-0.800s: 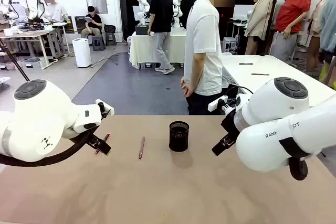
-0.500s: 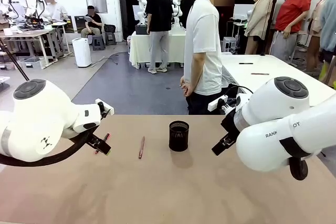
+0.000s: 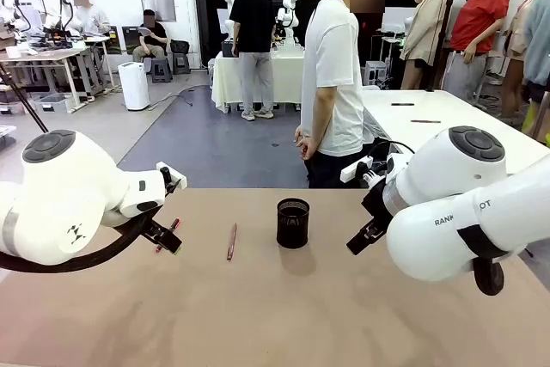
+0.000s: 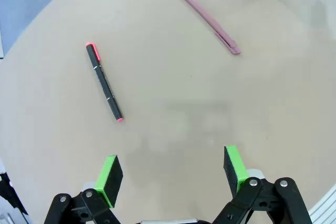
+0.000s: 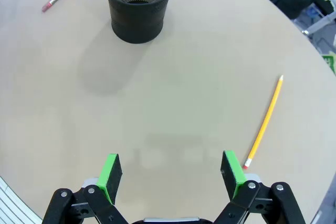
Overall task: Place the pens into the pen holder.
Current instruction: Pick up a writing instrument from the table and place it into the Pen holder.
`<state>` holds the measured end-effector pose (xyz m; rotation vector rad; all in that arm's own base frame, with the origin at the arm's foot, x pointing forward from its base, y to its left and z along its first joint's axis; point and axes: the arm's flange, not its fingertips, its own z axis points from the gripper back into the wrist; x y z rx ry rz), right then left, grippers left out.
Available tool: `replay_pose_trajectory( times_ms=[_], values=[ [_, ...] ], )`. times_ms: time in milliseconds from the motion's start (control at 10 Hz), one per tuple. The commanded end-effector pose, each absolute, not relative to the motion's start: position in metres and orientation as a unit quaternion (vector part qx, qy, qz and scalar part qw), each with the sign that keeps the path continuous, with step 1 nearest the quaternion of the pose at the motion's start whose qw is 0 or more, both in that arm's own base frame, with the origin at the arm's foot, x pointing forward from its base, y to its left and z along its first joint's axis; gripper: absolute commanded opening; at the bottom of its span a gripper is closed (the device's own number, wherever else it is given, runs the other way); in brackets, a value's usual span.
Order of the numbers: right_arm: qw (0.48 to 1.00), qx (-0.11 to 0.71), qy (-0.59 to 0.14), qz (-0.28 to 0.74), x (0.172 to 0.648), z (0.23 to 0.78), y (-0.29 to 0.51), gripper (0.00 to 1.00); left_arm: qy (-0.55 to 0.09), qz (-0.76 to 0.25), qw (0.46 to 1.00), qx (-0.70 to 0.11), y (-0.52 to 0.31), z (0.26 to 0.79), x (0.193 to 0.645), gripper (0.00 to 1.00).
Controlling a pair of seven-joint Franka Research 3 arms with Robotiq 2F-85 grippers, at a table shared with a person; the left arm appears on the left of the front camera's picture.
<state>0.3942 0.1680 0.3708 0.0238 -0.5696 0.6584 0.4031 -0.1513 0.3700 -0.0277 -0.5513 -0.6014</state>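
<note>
Pens (image 4: 209, 21) lying flat, mesh holder (image 3: 293, 223) empty

A tan worktop (image 3: 284, 315) is seen across the foreground. At its far edge a person (image 3: 333, 83) in a white T-shirt and dark trousers is stood side-on. Behind, to the right, a white table (image 3: 447, 139) is set, with two thin items laid on it. Farther back, a table draped in white cloth (image 3: 225, 79) is faced by a person in a black top (image 3: 255, 19). A white upright box (image 3: 133, 85) is placed on the grey-blue floor (image 3: 206, 139), near desks (image 3: 51, 58) at the left.
</note>
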Motion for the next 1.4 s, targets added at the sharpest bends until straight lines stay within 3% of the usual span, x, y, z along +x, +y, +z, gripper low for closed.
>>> replay_pose_trajectory(
  times_ms=[0,900,1300],
  values=[
    [0.907,0.012,-0.276,0.319,0.394,0.371,0.168,1.00,-0.268,-0.292,0.918,-0.014,-0.151,0.370,0.403,1.00],
    [0.907,0.012,-0.276,0.319,0.394,0.371,0.168,1.00,-0.268,-0.292,0.918,-0.014,-0.151,0.370,0.403,1.00],
    [0.912,-0.089,-0.227,0.330,0.382,0.386,0.168,1.00,-0.256,-0.304,0.916,-0.053,-0.146,0.385,0.394,1.00]
  ],
)
